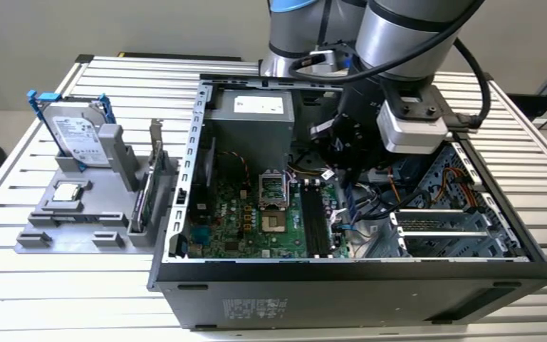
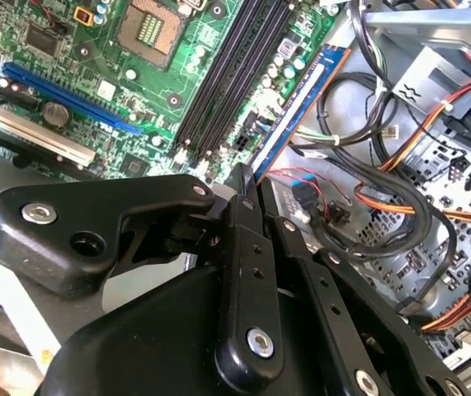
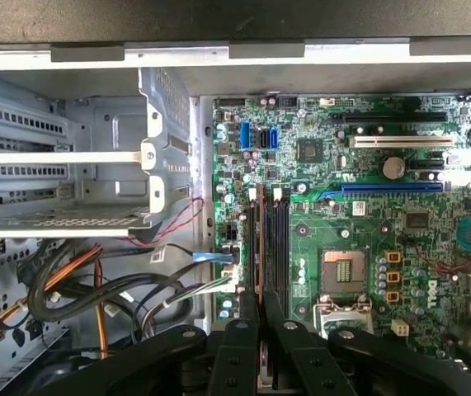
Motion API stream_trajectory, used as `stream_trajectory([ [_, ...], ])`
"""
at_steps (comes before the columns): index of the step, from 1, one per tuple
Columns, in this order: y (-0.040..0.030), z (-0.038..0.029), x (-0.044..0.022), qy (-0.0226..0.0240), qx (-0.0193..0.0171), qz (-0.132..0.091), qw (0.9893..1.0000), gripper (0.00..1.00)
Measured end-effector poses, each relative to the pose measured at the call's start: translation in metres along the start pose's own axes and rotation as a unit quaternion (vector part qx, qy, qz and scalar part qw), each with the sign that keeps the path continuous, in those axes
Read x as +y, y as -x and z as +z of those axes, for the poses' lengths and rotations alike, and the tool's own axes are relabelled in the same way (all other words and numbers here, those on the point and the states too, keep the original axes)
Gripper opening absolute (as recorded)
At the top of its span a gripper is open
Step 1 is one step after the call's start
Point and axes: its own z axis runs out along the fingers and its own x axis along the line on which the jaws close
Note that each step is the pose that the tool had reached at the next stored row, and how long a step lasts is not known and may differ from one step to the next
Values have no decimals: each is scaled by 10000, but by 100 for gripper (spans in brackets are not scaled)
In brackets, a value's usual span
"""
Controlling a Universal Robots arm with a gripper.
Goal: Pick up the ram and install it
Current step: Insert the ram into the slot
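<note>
Where the arm hangs: over the open computer case (image 1: 350, 299) lying on the slatted table (image 1: 65, 285), wrist down inside it, at about 12 o'clock from the case's middle in the exterior view.
Gripper (image 3: 260, 312): black fingers (image 3: 235, 355) set narrow, clamped on the ram (image 2: 301, 107); both wrist views show them meeting on its near end.
Ram: a thin stick held on edge, pointing away from the fingertips. It runs parallel to the memory slots (image 3: 279, 247) and just beside them, on the side toward the drive cage (image 3: 62, 157). Whether it touches the board I cannot tell.
Motherboard (image 1: 245, 221): green, flat on the case floor; processor socket (image 3: 344, 268) on the slots' far side from the cage.
Cables (image 2: 383, 181): black, orange and red loops next to the ram.
Grey holder (image 1: 65, 228): at 9 o'clock from the case, well apart from the gripper. It carries an upright hard drive (image 1: 76, 135) in a blue frame at its 11 o'clock and a bracketed card (image 1: 154, 178) at its 3 o'clock edge.
</note>
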Motion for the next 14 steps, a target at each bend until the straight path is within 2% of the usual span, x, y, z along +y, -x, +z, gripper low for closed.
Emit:
stream_trajectory([
  [14,0,72,-8,10,0,0,10000,0],
])
